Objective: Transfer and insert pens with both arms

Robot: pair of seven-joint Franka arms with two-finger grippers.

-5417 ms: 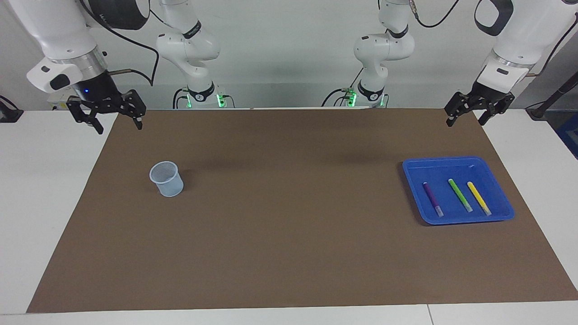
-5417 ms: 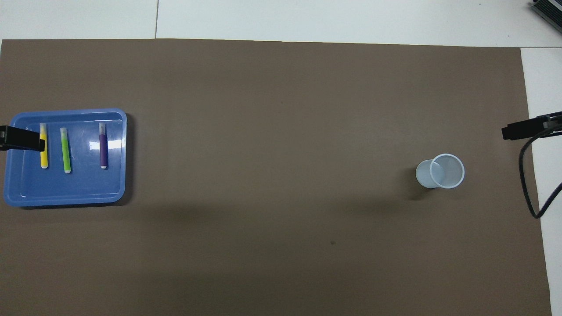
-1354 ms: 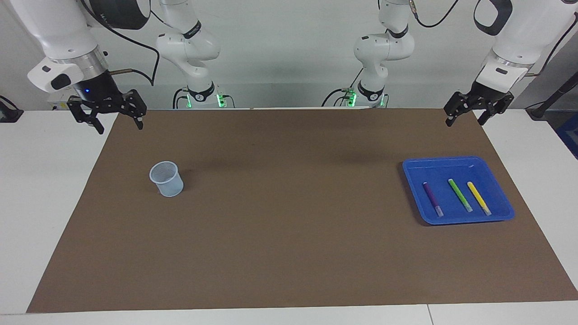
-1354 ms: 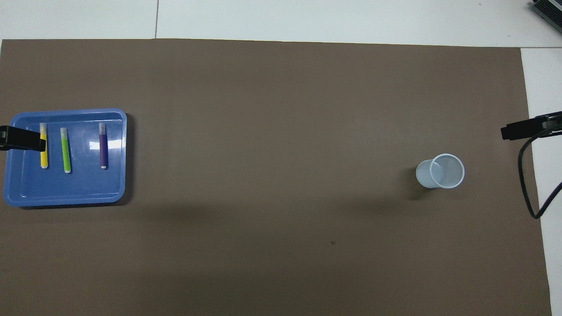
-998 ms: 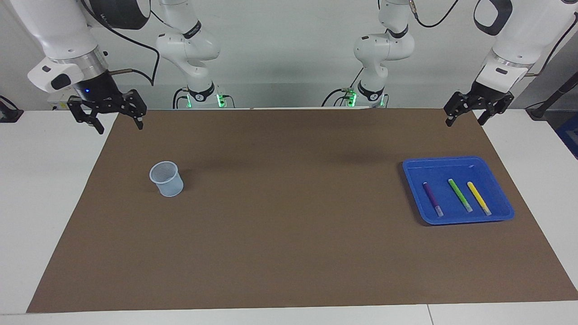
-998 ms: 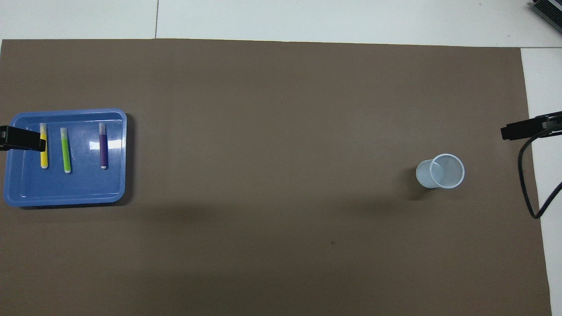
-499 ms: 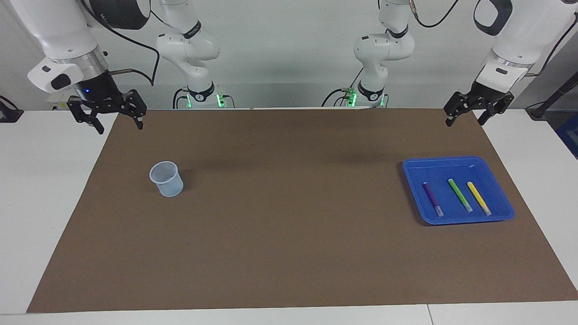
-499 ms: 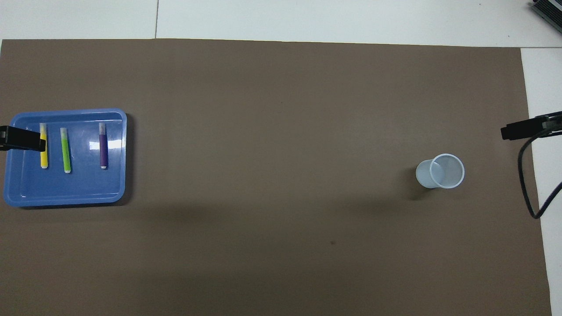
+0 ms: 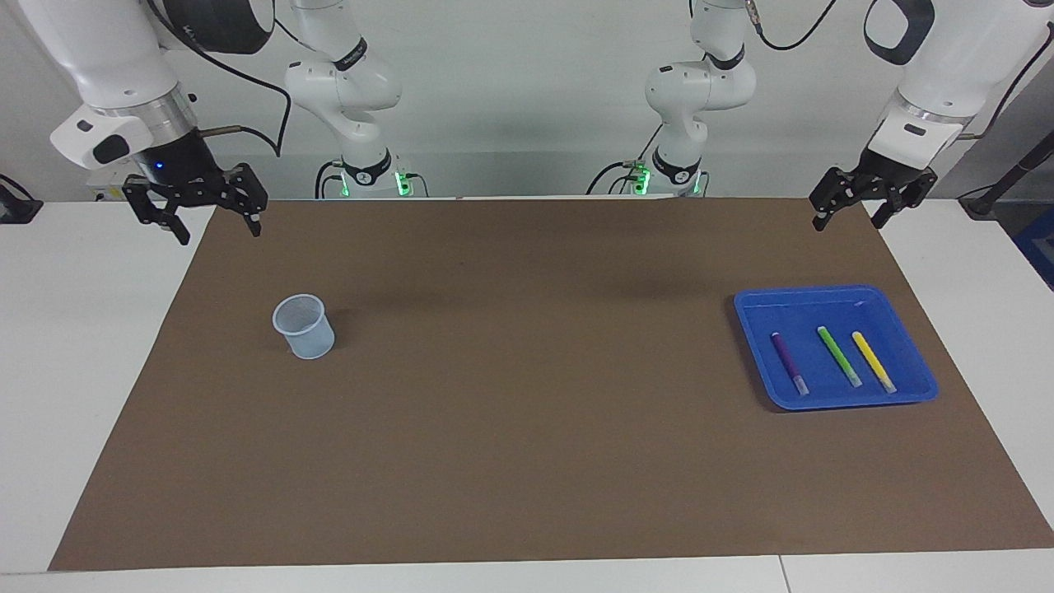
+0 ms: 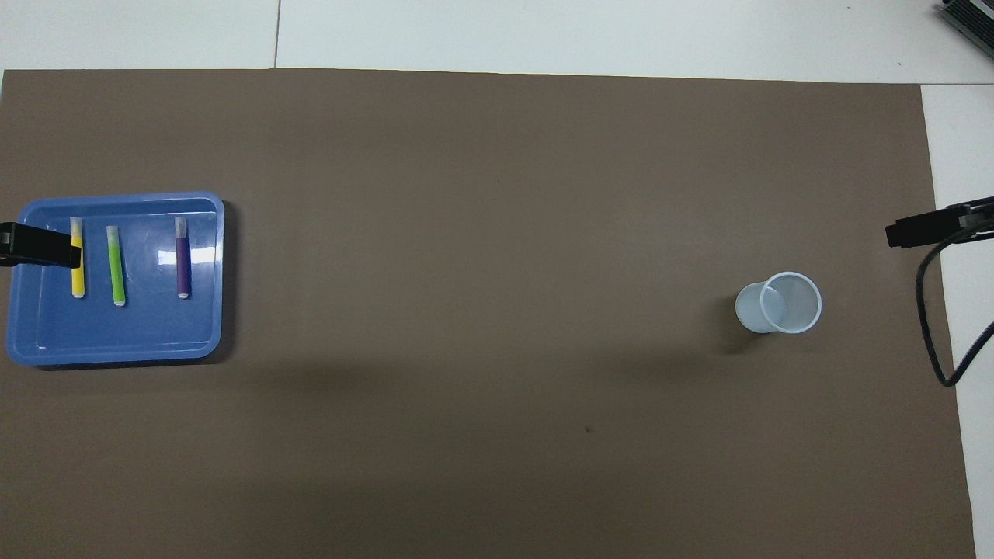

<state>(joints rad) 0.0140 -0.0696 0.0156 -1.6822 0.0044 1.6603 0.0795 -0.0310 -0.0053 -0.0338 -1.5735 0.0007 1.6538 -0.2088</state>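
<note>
Both arms wait raised at the robots' edge of the brown table mat point(image 9: 527, 461). The left gripper point(image 9: 852, 216) hangs with fingers spread and nothing in them; farther out from it lies the shallow blue plastic tray point(image 9: 823, 298) holding the purple marker pen point(image 9: 788, 361), bright green marker pen point(image 9: 838, 355) and yellow marker pen point(image 9: 872, 361) side by side, apart. The right gripper point(image 9: 216, 229) is likewise spread and unladen, with the pale translucent plastic cup point(image 9: 304, 327) standing upright farther out from it
</note>
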